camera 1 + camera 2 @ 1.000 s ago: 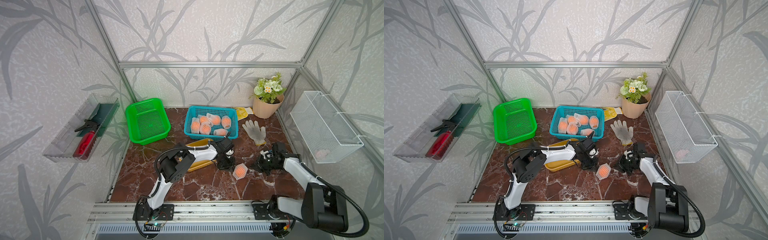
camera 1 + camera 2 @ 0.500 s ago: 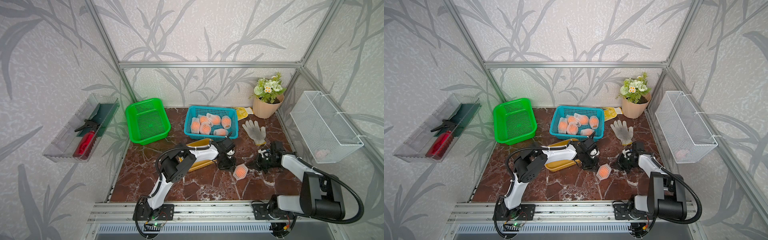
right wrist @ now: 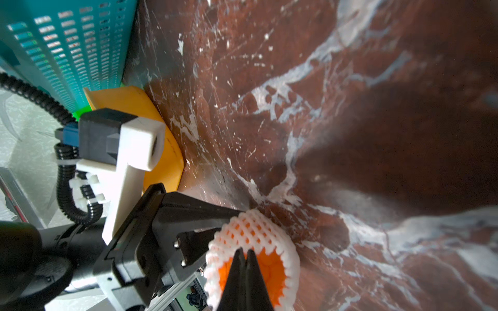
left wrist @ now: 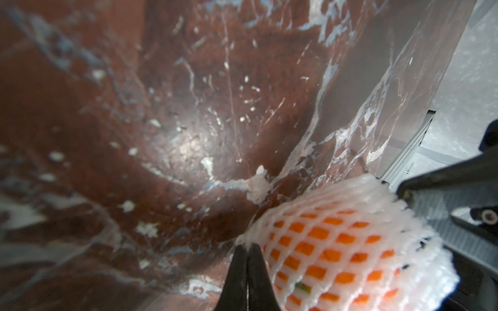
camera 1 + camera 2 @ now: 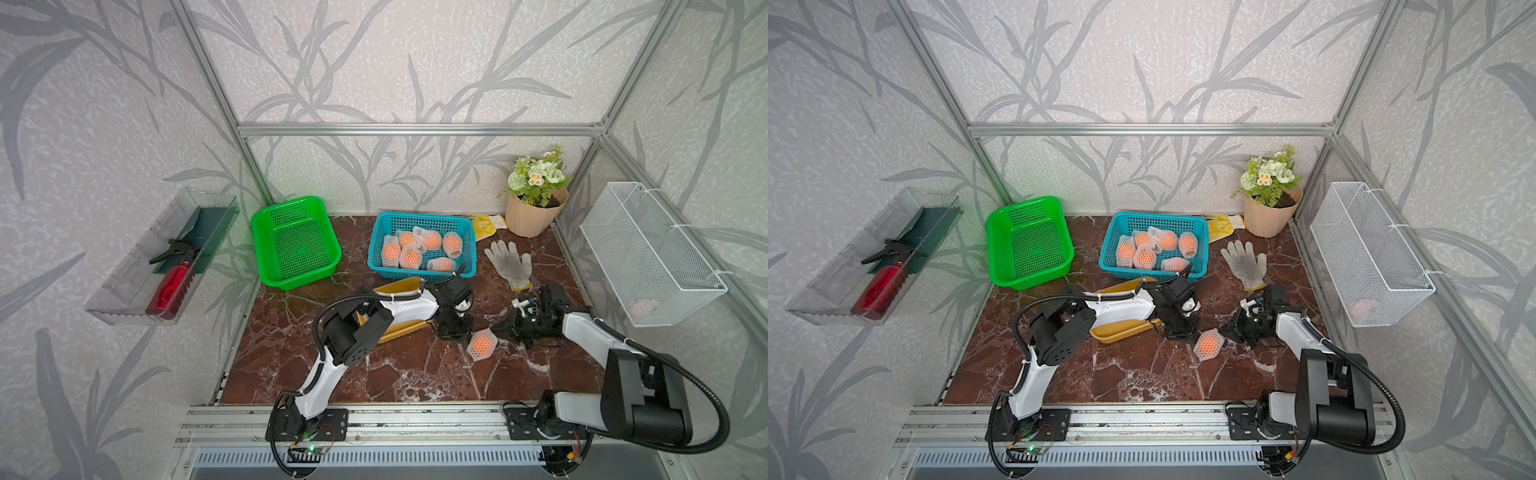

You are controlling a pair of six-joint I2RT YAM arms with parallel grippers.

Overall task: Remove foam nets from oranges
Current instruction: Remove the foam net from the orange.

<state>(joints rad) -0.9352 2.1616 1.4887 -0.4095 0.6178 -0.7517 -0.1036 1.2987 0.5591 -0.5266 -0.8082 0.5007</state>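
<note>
One orange (image 3: 272, 266) in a white foam net (image 5: 482, 344) lies on the marble table between my two grippers, seen in both top views. My left gripper (image 4: 246, 245) is shut, its tips pinching a corner of that foam net (image 4: 350, 210). My right gripper (image 3: 244, 251) is shut too, its tips at the net's open end (image 3: 256, 226) against the bare orange. In a top view the left gripper (image 5: 464, 334) sits on the net's left and the right gripper (image 5: 498, 330) on its right. Several more netted oranges (image 5: 409, 255) lie in the blue basket (image 5: 419, 220).
A green basket (image 5: 295, 249) stands at the back left. A yellow tray (image 5: 399, 328) lies under the left arm. A white glove (image 5: 509, 262) and a flower pot (image 5: 532, 216) are at the back right. A white wire basket (image 5: 648, 253) hangs on the right wall.
My right gripper has moved left, up to the open end of the netted orange. The left gripper and the orange have stayed where they were.
</note>
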